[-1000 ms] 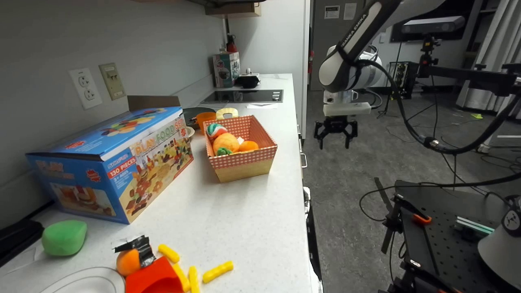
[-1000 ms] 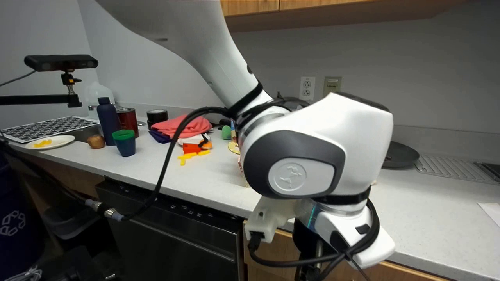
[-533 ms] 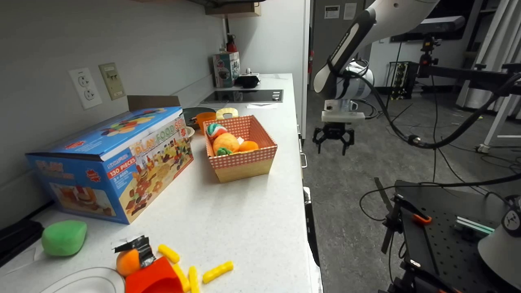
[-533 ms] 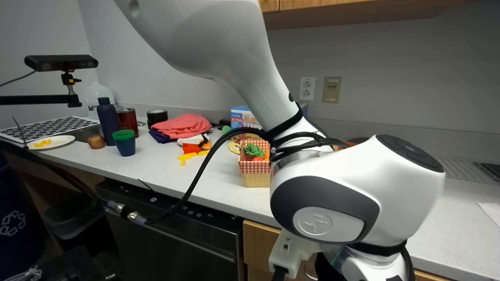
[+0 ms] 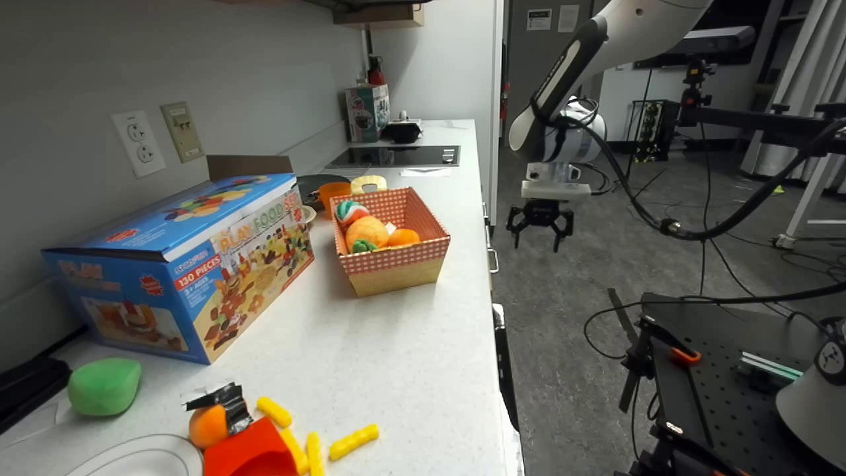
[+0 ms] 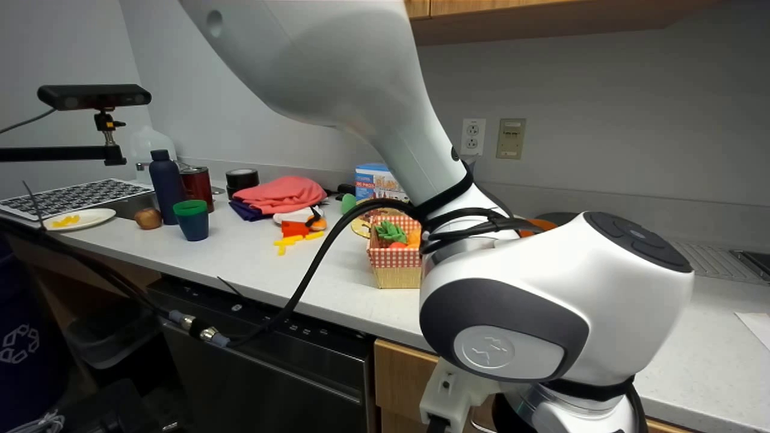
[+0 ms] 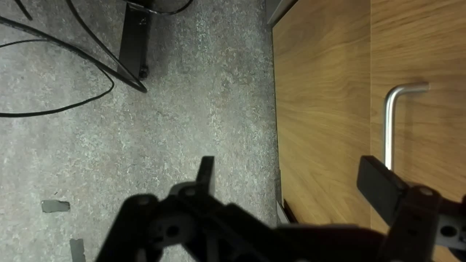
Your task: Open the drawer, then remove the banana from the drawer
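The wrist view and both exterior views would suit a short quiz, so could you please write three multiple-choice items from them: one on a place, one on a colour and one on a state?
1. Where does the basket stand?
A) On the floor
B) On the cooktop
C) On the counter

2. What colour is the handle in the wrist view?
A) Silver
B) Red
C) Green

3. How are the fingers?
A) Shut on the handle
B) Open
C) Shut on nothing

1: C, both exterior views show its base on the white counter.
2: A, its bare metal gleams in the wrist view.
3: B, the wrist view shows a wide gap between them.
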`<state>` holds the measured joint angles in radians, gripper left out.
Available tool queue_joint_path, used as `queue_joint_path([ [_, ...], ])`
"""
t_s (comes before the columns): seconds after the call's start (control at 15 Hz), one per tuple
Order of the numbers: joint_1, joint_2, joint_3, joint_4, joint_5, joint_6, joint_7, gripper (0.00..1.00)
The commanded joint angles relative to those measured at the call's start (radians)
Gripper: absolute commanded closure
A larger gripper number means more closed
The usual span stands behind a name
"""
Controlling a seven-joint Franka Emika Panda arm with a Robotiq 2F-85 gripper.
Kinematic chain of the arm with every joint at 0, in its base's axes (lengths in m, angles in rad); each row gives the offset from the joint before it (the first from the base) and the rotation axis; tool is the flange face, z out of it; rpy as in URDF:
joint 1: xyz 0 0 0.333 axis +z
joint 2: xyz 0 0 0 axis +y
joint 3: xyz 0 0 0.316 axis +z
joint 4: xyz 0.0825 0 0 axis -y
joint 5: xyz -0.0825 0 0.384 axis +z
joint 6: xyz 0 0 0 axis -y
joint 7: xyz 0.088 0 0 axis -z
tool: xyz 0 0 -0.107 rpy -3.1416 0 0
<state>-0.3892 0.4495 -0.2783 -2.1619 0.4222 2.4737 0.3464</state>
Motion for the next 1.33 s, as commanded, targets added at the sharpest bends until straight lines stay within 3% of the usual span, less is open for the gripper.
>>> queue_joint_path([
  [0.0, -0.013, 0.011, 0.027, -0.016, 0.066, 0.122, -0.057, 0.0],
  [0.53, -0.073, 0.09, 0.142, 0.018, 0.163, 0.292, -0.2, 0.0],
  [1.0, -0.145, 0.132, 0.222, 0.066, 0.233, 0.276, -0.312, 0.0],
  [1.27, -0.152, 0.168, 0.22, 0.094, 0.248, 0.26, -0.329, 0.0],
])
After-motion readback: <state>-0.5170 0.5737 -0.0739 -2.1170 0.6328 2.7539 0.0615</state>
